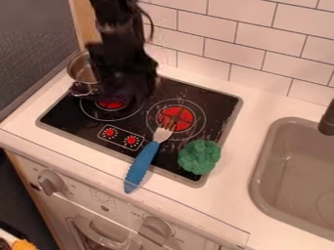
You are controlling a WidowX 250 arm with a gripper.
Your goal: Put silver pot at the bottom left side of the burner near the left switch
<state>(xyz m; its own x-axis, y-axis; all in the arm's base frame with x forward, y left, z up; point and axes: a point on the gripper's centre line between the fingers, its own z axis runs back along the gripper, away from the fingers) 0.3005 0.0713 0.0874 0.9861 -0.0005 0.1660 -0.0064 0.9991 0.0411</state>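
Can see the silver pot at the left edge of the stovetop, toward the back, with its rim and a stretch of bare metal inner wall in view. Can't make out the bottom of it, or all of its right side, behind the dark arm. Can see a pot handle towards the camera, near the stovetop's left edge. At the right, inset in the bench, a grey sink with a faucet at its back edge. From the top edge, down over the back left part of the stovetop, the arm, hanging roughly upright, with the gripper low over the far side of the left burner. Can't tell whether open, closed or gripping the pot, with so dark a shape. Just left of the gripper and partly behind it in this view, the pot; can't tell if touching. Well apart from the left switch, farther back and to the left of it. On the right burner, the prongs of a fork, with its blue handle reaching past the stovetop's front edge. At the front right corner, the green broccoli.
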